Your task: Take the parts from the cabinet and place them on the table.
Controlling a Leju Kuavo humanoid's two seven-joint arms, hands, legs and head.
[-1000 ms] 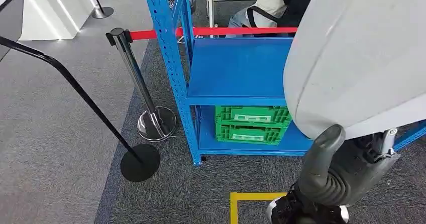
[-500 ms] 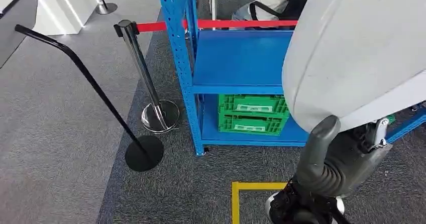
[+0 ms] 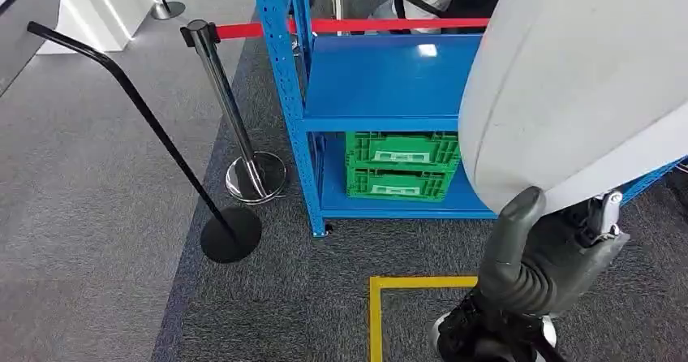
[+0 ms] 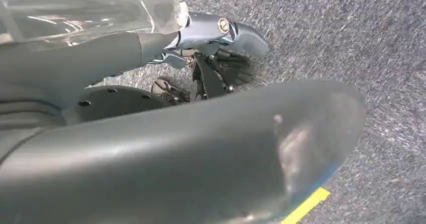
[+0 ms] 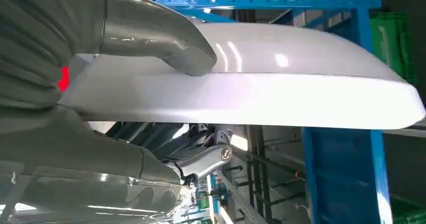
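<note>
Here, large white part (image 3: 568,94) gripped by the right robot hand (image 3: 539,260), thumb across its near edge.

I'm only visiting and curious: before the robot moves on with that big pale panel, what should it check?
1. Grip on the large pale grey curved panel: the right hand holds it, thumb on its face. Ok.
2. Way ahead: the blue metal shelving rack and the chrome barrier post stand close in front. Not ok.
3. Forward sight: the panel covers much of the head view. Not ok.
4. Where the table stands: cannot tell.
5. Left hand free: ok.
</note>
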